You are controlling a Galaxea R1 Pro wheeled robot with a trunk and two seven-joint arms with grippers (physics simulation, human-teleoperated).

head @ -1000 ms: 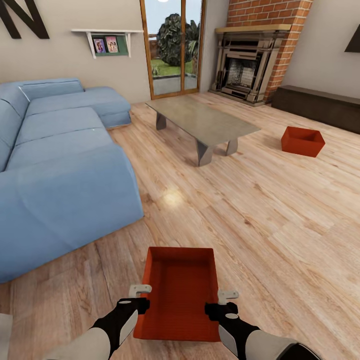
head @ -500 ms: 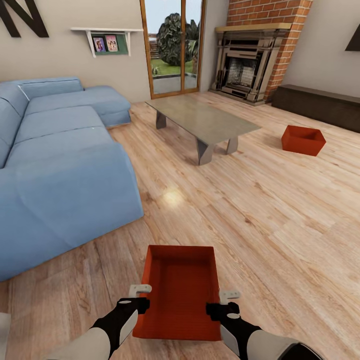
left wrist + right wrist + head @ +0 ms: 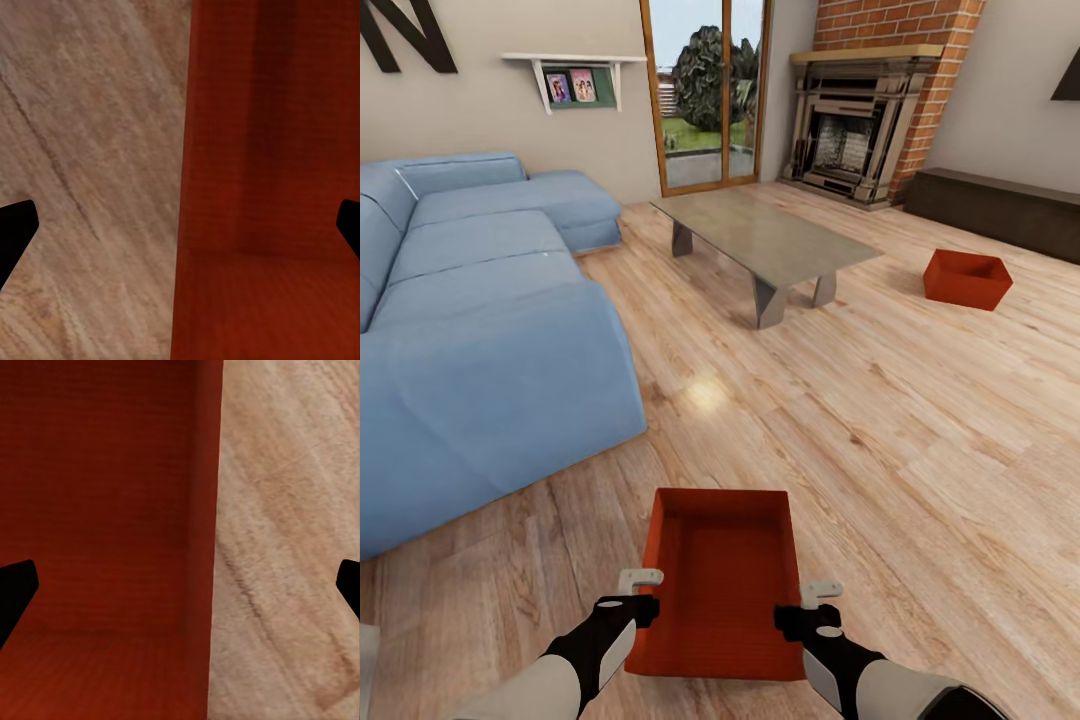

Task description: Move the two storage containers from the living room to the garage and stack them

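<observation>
Between the two pincers: near bin [image 3: 720, 580] on the wood floor [image 3: 920, 450], long axis pointing away.
Left pincer [image 3: 641, 577] and right pincer [image 3: 819, 592] straddle its side walls, tips apart, equally near; second bin [image 3: 966, 279] lies far right.

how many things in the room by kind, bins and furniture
red bins: 2 (near one, far one)
sofas: 1
low tables: 1
fireplaces: 1
wall shelves: 1
low cabinets: 1
total: 7
</observation>
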